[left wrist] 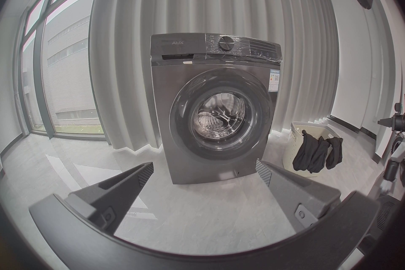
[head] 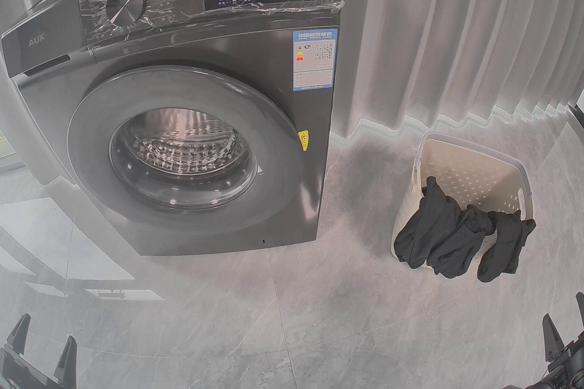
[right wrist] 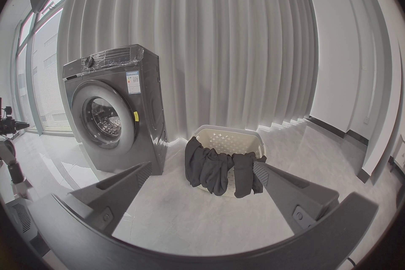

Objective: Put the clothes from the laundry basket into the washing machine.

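On the floor to the right of the washing machine, the clothes hang dark over the near rim of the laundry basket; their lobes run from the rim down toward the floor and sit side by side along it.

The right gripper faces them squarely; in its wrist view the clothes lie straight ahead between the jaws, well apart. Its jaws stand wide apart and hold nothing.

The left gripper is low at the left and faces the machine front; it too is spread wide and empty, and the right arm is the nearer to the basket.

Whether the hanging lobes are two garments or three cannot be told; how much cloth lies inside the near rim is hidden. The round door appears closed over the drum, though the glass leaves this uncertain. Both grippers are cut off at the head view's lower edge.
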You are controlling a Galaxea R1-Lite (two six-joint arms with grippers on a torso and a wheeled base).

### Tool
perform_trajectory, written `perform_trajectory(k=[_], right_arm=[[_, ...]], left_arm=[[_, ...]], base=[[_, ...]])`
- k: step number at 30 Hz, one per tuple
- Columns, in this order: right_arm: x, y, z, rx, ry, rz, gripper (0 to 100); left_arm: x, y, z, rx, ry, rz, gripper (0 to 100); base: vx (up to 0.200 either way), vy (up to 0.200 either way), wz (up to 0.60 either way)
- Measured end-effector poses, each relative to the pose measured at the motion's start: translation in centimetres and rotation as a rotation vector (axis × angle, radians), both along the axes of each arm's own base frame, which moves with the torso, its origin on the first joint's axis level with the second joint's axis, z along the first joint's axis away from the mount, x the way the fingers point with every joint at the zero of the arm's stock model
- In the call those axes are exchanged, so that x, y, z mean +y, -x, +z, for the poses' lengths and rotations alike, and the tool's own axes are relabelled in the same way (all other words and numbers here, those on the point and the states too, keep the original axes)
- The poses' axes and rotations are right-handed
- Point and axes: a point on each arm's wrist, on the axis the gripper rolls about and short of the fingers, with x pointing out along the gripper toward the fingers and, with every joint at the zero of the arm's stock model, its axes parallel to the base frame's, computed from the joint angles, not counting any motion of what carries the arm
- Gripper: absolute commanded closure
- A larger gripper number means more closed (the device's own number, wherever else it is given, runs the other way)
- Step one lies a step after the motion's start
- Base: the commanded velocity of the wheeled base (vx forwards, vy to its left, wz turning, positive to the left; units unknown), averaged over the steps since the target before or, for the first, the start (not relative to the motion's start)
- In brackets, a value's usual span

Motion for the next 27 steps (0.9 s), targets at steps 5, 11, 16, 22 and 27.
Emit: perform_trajectory(k=[5,11,16,22,27], right_arm=[[0.0,0.0,0.0,0.0,0.0,-0.001,0],[0.0,0.0,0.0,0.0,-0.001,-0.001,0],[0.0,0.0,0.0,0.0,0.0,-0.002,0],[0.0,0.0,0.0,0.0,0.0,-0.002,0],[0.0,0.0,0.0,0.0,0.0,-0.001,0]], left_arm=[[0.0,0.0,0.0,0.0,0.0,0.001,0],[0.0,0.0,0.0,0.0,0.0,0.0,0],[0.0,0.0,-0.01,0.001,0.0,0.003,0],[0.0,0.0,0.0,0.0,0.001,0.001,0],[0.0,0.0,0.01,-0.001,0.001,0.002,0]], base=[[0.0,0.0,0.0],[0.0,0.0,0.0],[0.0,-0.16,0.0],[0.0,-0.167,0.0],[0.0,0.0,0.0]])
